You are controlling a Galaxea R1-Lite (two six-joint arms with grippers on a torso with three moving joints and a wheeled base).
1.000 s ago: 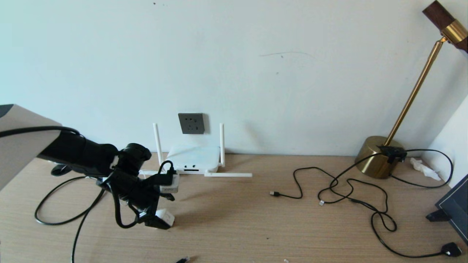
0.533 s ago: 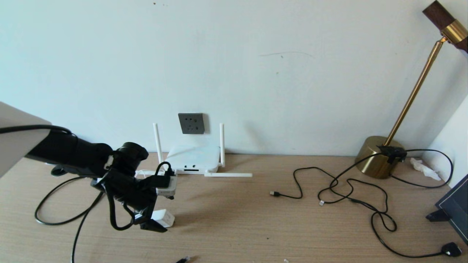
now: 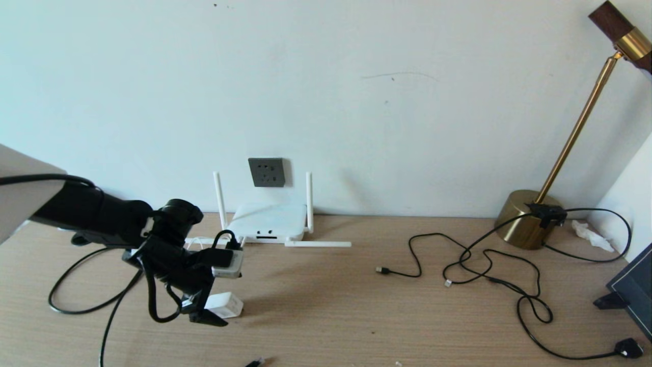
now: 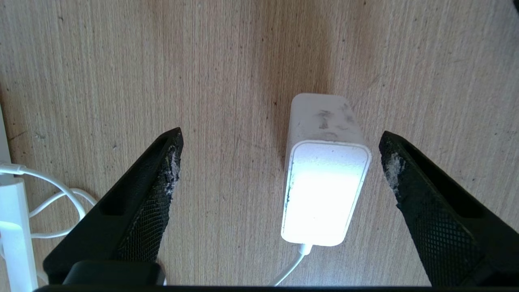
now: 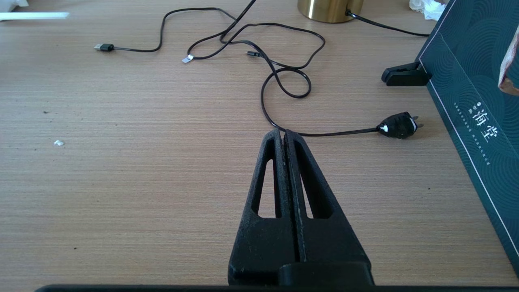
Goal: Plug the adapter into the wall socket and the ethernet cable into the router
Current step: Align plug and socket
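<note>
The white adapter (image 3: 225, 305) rests on the wooden table, front left, its thin white cord running back under my arm. My left gripper (image 3: 204, 312) hangs over it, open. In the left wrist view the adapter (image 4: 326, 178) lies between the spread fingers of the left gripper (image 4: 280, 140), nearer one finger and touching neither. The router (image 3: 267, 221) sits against the wall, below the dark grey wall socket (image 3: 266, 172). A thick black ethernet cable (image 3: 76, 285) loops at the far left; a small black connector (image 3: 254, 362) shows at the front edge. My right gripper (image 5: 282, 132) is shut and empty over bare table.
Thin black cables (image 3: 484, 265) sprawl over the right half of the table, ending in a black plug (image 3: 627, 348). A brass lamp base (image 3: 527, 219) stands at the back right. A dark box (image 3: 631, 295) leans at the right edge. Two router antennas lie flat.
My left arm has drawn slightly left and toward the front, so more of the adapter shows beside the fingers. The adapter has stayed in place on the table.
</note>
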